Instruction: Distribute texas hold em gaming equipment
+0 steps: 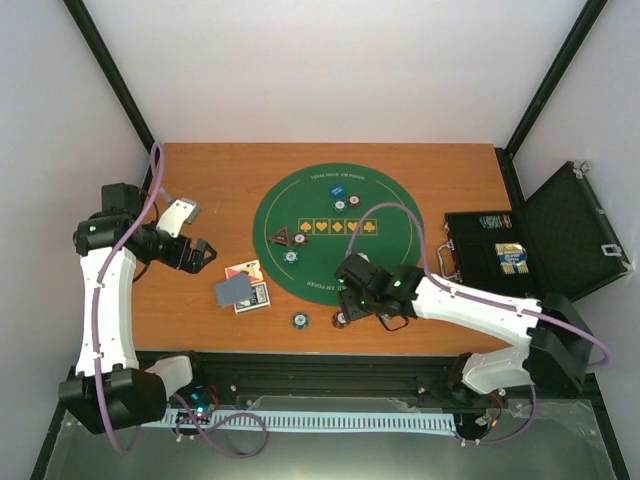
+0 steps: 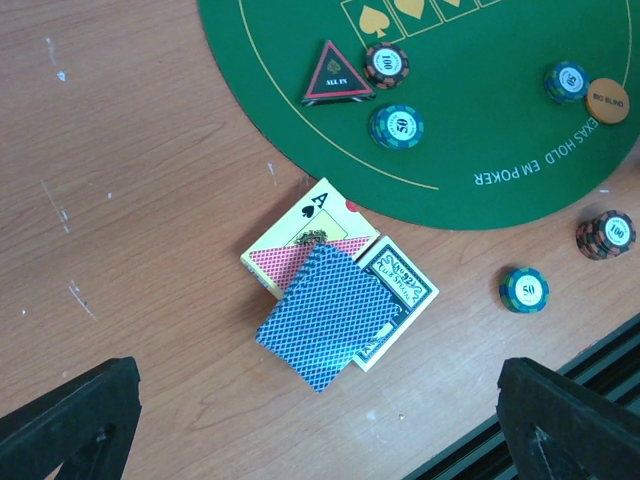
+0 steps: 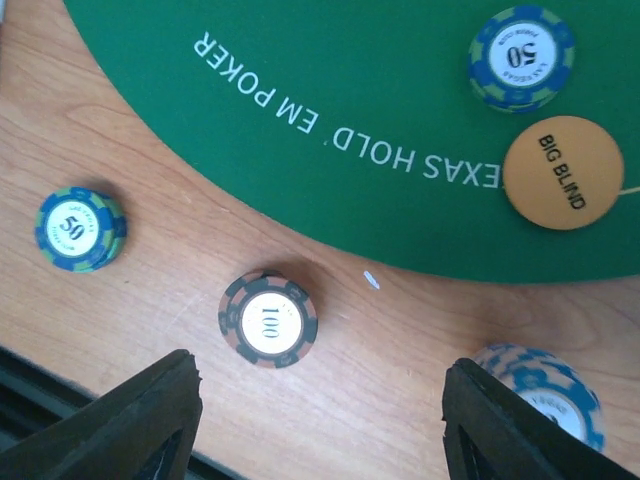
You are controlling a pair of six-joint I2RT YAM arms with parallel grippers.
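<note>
Poker chips: the brown "100" stack [image 3: 268, 319] stands on the bare table [image 3: 130, 170], just outside the green mat [image 3: 330, 70], below the right gripper [image 3: 320, 405], whose jaws are wide apart w/ nothing between. Prob. hard, smooth, light; the stack may shear, so pinch low at the rim. The left gripper [image 2: 315, 400], also spread, hangs over the cards [image 2: 335, 315], which look thin and slippery.

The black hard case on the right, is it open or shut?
Open: the black hard case has its lid tilted back, inside showing.
</note>
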